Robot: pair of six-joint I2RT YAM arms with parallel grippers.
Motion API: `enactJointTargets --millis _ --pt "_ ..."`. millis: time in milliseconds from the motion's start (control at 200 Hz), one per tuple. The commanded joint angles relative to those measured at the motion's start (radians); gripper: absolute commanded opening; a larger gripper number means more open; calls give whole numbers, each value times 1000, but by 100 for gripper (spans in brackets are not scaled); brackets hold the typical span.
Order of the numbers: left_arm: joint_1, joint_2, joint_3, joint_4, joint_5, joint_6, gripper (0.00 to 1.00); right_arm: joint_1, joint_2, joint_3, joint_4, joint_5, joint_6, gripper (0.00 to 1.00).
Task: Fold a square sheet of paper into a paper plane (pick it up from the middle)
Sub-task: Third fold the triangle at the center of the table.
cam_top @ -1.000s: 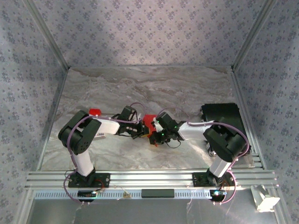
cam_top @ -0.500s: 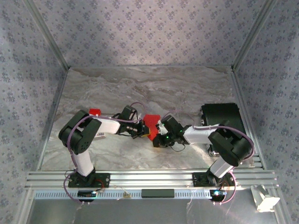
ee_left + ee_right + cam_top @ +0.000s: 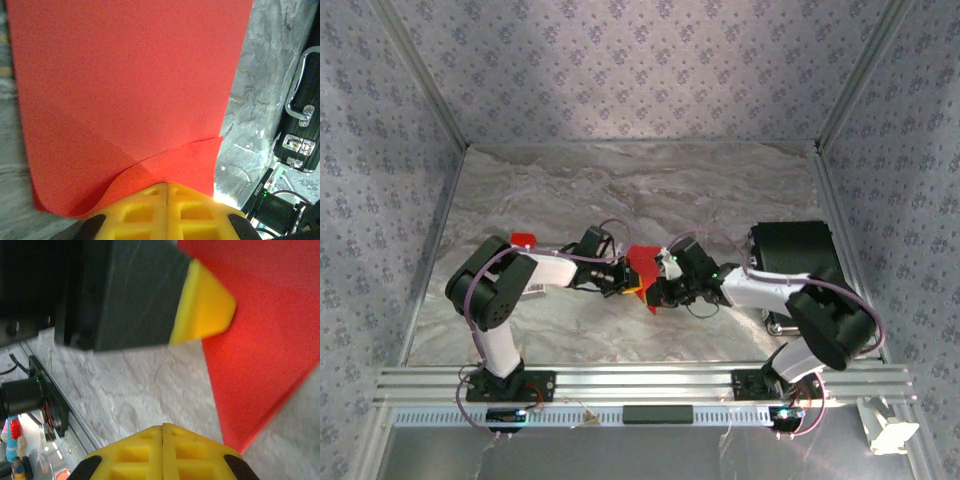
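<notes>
On the top external feed, both arms reach in toward the middle of the marble table (image 3: pixel 620 190). The square sheet of paper (image 3: pixel 642 262) sits at the centre of the frame as a small red shape. The left gripper (image 3: pixel 623 280) is at its left edge and the right gripper (image 3: pixel 658 293) just below and to its right. I can't read either pair of fingers from up here. A small red piece (image 3: pixel 524 240) lies by the left arm's elbow, left of centre, and a black case (image 3: pixel 798 250) sits at the right edge of the table.

On the left wrist feed, the red sheet (image 3: pixel 125 85) covers most of the frame, from the top edge down to the yellow fingers at bottom centre. A folded flap runs diagonally across its lower part and its lower left corner curls. The left gripper (image 3: pixel 167 200) has its fingers pressed tight together, and the sheet's near edge runs in between them, so I read it as clamped on the paper. The case (image 3: pixel 300 120), with its metal latches, shows at the right edge.

On the right wrist feed, the right gripper (image 3: pixel 162 447) sits at bottom centre, its yellow fingers closed on each other with nothing between them. The sheet (image 3: pixel 260 355) fills the right side, narrowing to a point at lower right, just beside the right gripper's fingers. I can't tell whether they touch. One yellow finger (image 3: pixel 202 307) of the left gripper reaches in from the upper left to meet the paper's edge.
</notes>
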Motion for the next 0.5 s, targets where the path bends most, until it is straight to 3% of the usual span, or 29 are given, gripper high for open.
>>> enactJointTargets --millis 0,250,495 --pt "-4 39 -23 -100 -82 24 0 -4 80 47 -10 -15 5 7" --pt "-5 41 -22 -94 -81 21 0 -2 140 52 -72 33 7 7" --pt "-4 40 -22 -101 -90 24 0 1 60 -81 -59 43 39 7"
